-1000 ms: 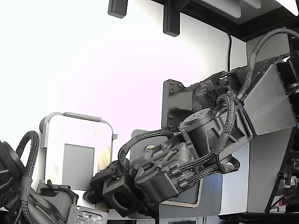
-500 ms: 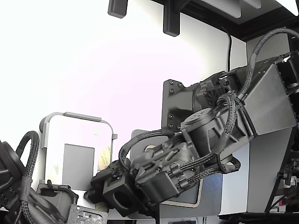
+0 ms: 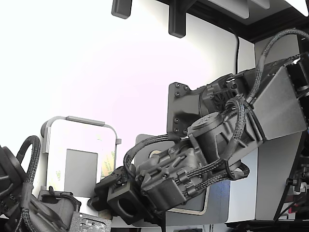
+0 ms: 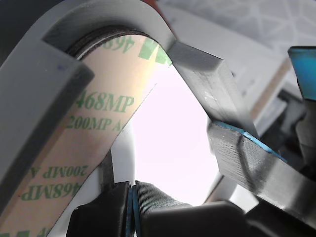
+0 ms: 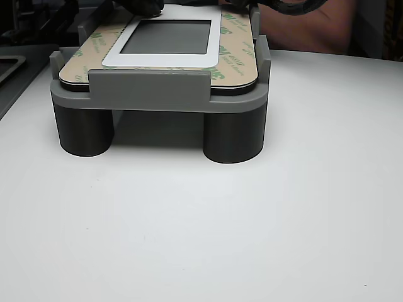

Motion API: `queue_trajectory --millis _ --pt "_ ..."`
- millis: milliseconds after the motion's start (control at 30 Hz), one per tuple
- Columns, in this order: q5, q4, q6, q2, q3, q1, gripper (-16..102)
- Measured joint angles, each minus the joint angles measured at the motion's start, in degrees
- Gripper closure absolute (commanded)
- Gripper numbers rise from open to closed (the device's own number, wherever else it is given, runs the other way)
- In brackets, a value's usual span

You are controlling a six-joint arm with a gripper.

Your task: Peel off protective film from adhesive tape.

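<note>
dark grey arm [image 3: 227,130] with black braided cables [image 3: 145,147] and small screws.

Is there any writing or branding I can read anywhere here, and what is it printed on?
"468MP", green, repeated on the protective film, wrist view.
"200MP A", cut off, on the same film.
Green logo marks on the film in the other view: too small to read.
Nothing legible on the grey fixture.

The exterior view looks from above, the other view low across the table [image 5: 252,220], both sharing the grey fixture [image 5: 151,94].
</note>
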Motion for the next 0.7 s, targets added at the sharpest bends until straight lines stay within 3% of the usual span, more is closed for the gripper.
queue_trajectory --millis 700 --pt "0.4 0.3 1.5 0.4 0.4 1.0 96"
